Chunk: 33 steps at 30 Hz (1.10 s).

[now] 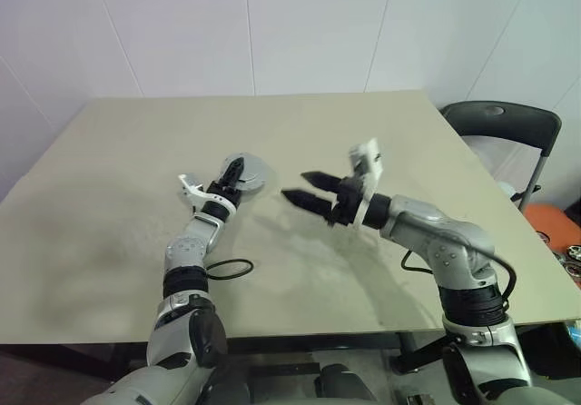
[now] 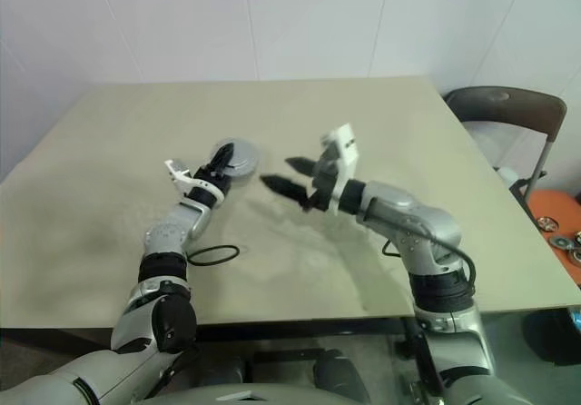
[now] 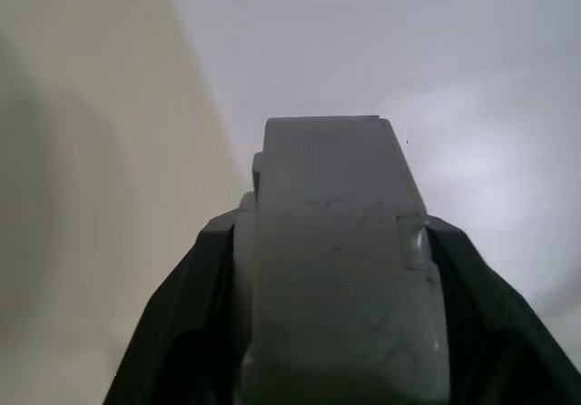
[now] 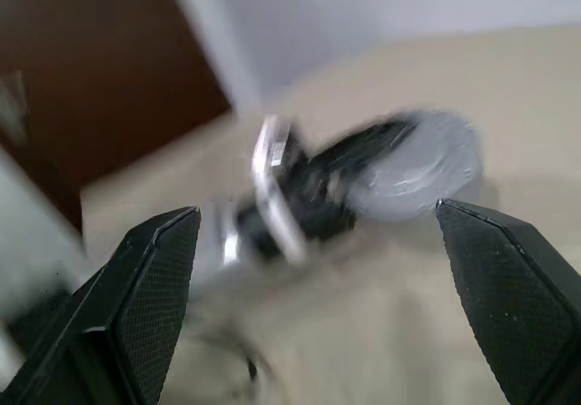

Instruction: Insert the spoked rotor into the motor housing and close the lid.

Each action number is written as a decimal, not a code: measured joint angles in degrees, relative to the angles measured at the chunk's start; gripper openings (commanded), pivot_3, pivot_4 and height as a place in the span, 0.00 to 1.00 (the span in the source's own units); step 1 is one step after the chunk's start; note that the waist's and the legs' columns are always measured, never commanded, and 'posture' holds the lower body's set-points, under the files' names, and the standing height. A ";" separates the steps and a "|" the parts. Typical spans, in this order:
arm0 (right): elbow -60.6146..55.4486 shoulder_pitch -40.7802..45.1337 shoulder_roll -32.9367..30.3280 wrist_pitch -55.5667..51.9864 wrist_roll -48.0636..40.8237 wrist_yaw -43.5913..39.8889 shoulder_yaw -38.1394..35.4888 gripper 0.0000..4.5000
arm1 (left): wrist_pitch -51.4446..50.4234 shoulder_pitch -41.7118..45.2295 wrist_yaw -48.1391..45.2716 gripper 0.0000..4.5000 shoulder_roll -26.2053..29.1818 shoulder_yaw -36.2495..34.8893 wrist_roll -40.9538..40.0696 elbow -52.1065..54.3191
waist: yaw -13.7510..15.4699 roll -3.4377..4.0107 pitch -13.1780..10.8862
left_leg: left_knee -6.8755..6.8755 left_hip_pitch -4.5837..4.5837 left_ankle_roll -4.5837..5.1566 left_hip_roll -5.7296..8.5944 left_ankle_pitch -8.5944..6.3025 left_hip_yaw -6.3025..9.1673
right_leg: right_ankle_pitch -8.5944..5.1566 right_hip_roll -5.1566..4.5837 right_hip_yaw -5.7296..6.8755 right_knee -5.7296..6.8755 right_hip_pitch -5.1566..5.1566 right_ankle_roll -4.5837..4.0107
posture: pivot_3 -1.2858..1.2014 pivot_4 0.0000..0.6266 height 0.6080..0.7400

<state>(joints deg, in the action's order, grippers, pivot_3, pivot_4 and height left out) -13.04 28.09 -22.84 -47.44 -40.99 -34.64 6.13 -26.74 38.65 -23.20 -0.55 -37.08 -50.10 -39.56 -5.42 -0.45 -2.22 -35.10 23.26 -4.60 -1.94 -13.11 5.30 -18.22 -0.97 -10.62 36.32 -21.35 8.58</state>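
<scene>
Left wrist view: motor housing clamped between left end effector (image 1: 238, 174) fingers.

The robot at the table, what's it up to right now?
It is assembling a small motor. The left end effector is clamped on a round light-grey unit, apparently the motor housing, held over the beige table. In the left wrist view that grey part sits between the fingers. The right end effector stands wide open and empty just beside it, pointing toward it. A loop of black cable lies near the table's front edge.
</scene>
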 measured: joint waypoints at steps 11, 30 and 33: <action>0.95 -0.36 -1.82 3.45 6.93 -6.07 3.44 0.97 | 15.17 0.22 3.17 0.48 5.19 -2.03 3.80 -7.04 | -0.03 -0.20 -0.06 | -0.02 0.02 -0.01 0.00 0.01 0.03 | 0.01 0.00 0.01 0.03 -0.01 0.00 | 0.52 0.00 1.00; 1.05 -1.44 -1.70 3.57 8.06 -7.44 3.61 0.98 | 25.23 1.53 18.19 0.91 5.85 3.97 14.18 -11.33 | -0.14 -0.26 0.01 | -0.02 -0.95 -0.06 -0.01 0.03 0.03 | -0.04 0.04 -0.03 0.14 0.86 0.05 | 0.52 0.00 1.00; 1.07 -1.85 -1.70 3.95 8.35 -7.44 3.53 0.98 | 20.34 -0.20 23.56 1.00 4.86 4.93 14.54 -5.03 | -0.52 -0.23 0.04 | 0.02 -0.97 -0.05 -0.02 0.03 0.03 | 0.00 0.05 -0.04 0.13 0.85 0.00 | 0.52 0.00 1.00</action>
<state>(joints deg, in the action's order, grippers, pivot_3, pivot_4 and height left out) -11.96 26.24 -24.54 -43.48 -32.63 -42.08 9.67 -6.41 38.45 0.36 4.31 -32.15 -35.57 -44.59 -5.95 -0.68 -2.18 -35.08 22.28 -4.66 -1.96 -13.08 5.33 -18.22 -0.93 -10.67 36.46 -20.50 8.58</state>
